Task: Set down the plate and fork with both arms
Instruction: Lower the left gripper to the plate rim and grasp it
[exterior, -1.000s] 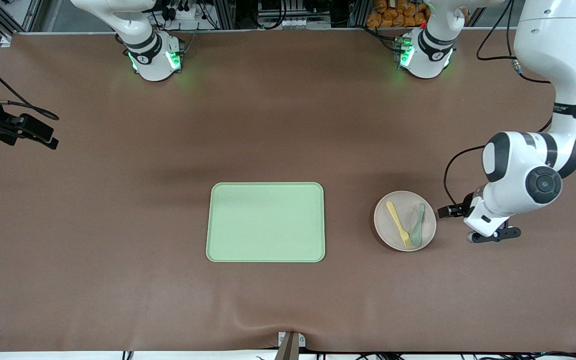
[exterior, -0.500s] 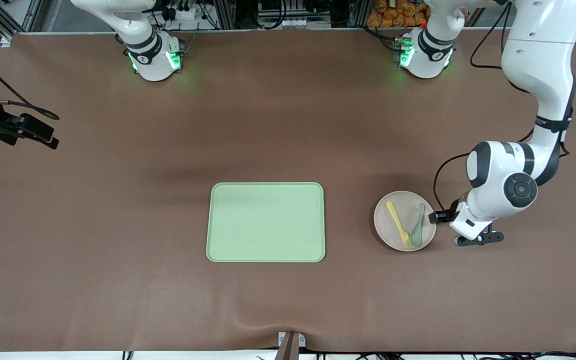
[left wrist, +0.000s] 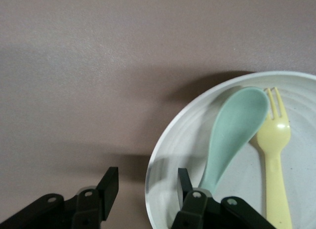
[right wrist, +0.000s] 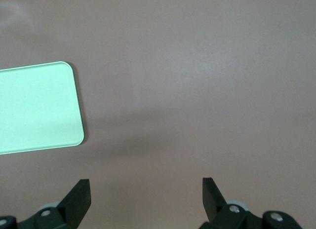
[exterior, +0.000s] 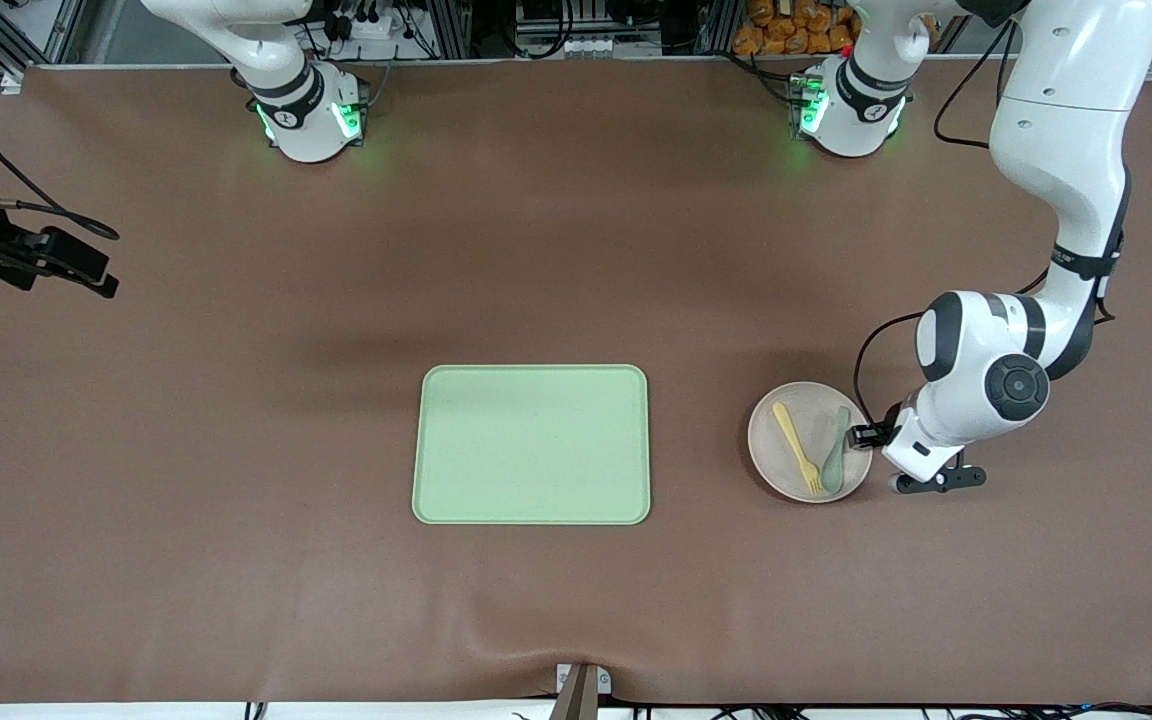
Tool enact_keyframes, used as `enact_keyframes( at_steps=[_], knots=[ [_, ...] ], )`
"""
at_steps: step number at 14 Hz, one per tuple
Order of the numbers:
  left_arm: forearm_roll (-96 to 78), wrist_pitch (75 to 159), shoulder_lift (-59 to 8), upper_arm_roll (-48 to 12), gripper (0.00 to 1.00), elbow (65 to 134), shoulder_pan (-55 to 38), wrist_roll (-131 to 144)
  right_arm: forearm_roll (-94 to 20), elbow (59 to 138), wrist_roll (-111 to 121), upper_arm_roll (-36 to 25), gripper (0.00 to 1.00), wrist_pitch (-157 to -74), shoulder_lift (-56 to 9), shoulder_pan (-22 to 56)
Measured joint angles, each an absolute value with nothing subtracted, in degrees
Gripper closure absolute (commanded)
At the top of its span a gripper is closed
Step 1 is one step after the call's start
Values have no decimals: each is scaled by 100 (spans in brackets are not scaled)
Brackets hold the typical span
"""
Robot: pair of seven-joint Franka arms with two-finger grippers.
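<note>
The pale beige-pink plate (exterior: 786, 470) lies on the table toward the left arm's end, beside the tray. On it lie the pale-yellow fork (exterior: 796, 447) and a grey-green spoon (exterior: 834, 452). My left gripper (exterior: 868, 436) is low at the plate's edge. In the left wrist view it (left wrist: 147, 182) is open and astride the plate's rim (left wrist: 165, 137), one finger outside and one inside, next to the spoon (left wrist: 232, 130) and the fork (left wrist: 274, 155). My right gripper (right wrist: 146, 189) is open and empty over bare table, at the right arm's end.
The rectangular light-green tray (exterior: 532, 443) lies mid-table; two of its corners show in the right wrist view (right wrist: 34, 108). Brown mat lies all round it. The right arm's dark hand (exterior: 56, 258) waits at the edge of the front view.
My left arm has moved in toward the plate, bringing its gripper from beside the plate to its rim. The plate, fork, spoon and right arm have not moved.
</note>
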State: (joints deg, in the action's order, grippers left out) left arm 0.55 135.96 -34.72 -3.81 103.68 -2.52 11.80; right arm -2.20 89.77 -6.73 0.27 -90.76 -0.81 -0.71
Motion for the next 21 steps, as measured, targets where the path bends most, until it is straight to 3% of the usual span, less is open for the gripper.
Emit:
enact_keyframes(
  at_steps=[2, 5, 7, 13, 21],
  knots=[
    [55, 13596, -3505, -381, 53, 10368, -250, 1180, -221, 8977, -673, 27, 0, -9042, -81, -71],
    [55, 13596, -3517, -379, 78, 10368, -244, 1180, -223, 8977, -673, 28, 0, -8972, -81, -71],
    [55, 13596, -3517, -378, 88, 10368, -240, 1180, -225, 8977, -673, 30, 0, -8963, -81, -71],
    [55, 13600, -3513, -385, 100, 10351, -241, 1180, -228, 8971, -674, 42, 0, -8955, -80, -66],
    [-124, 13614, -3437, -553, 100, 10239, -198, 1180, -231, 8950, -674, 65, 0, -8898, -80, -59]
  ],
)
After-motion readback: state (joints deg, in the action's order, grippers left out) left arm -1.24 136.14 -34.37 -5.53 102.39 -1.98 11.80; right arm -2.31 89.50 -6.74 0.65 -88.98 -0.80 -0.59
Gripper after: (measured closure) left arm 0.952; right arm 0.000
